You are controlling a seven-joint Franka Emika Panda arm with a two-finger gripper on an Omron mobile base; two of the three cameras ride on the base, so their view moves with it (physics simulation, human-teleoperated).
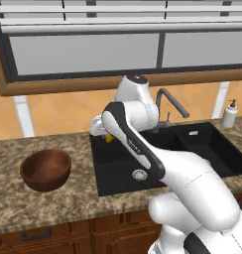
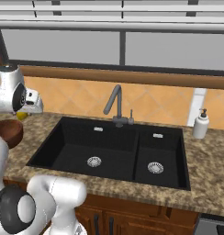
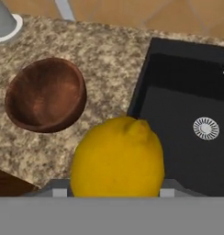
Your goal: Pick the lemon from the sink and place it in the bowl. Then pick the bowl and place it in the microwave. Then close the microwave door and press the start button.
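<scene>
Legible text, labels, brands, numbers, signs: none. The small pale tags on the sink (image 2: 77,137) rear wall are too small to read.

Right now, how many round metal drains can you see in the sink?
2. One drain sits in the bottom of the sink's wide basin, the one nearer the bowl. The other drain sits in the narrower basin, on the soap bottle's side.

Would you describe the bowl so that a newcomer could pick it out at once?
Start at the black double sink set in the speckled granite counter. On the counter to its left stands the bowl, alone and empty. It is round, deep, dark reddish-brown wood, unlike the white soap bottle beyond the sink.
</scene>
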